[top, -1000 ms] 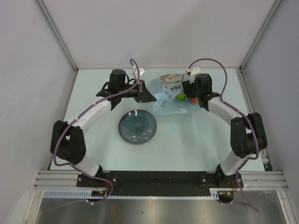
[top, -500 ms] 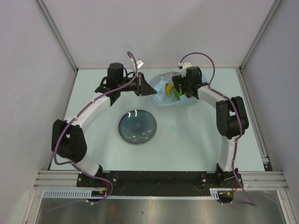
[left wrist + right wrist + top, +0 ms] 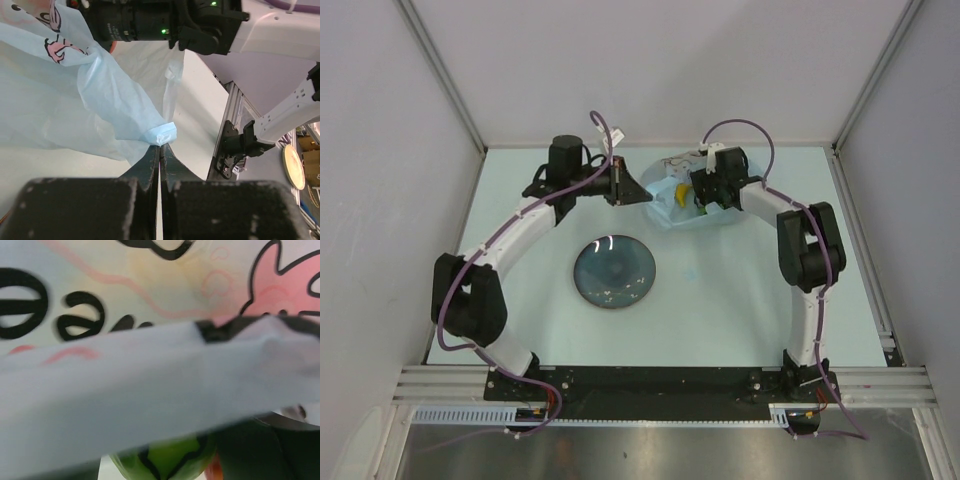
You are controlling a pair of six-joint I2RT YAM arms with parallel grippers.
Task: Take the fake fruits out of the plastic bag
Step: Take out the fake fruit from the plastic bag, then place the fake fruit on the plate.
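The light blue plastic bag (image 3: 666, 216) lies at the back of the table, its mouth held up. My left gripper (image 3: 644, 195) is shut on a fold of the bag's edge (image 3: 161, 135), pinched at the fingertips. My right gripper (image 3: 703, 193) reaches into the bag from the right. A yellow banana (image 3: 677, 194) shows inside the bag. In the right wrist view a blurred band of bag film (image 3: 125, 390) crosses the frame. Below it sit a green striped fruit (image 3: 165, 462) and a bit of an orange-red fruit (image 3: 216, 471). The film hides the right jaws.
A dark round plate (image 3: 614, 272) sits on the table in front of the bag, between the two arms. White walls close in the back and both sides. The right arm's black wrist (image 3: 165, 22) hangs over the bag.
The right gripper has moved left and deeper into the bag. The bag has been drawn back, and the banana now shows. The left gripper keeps its pinch.
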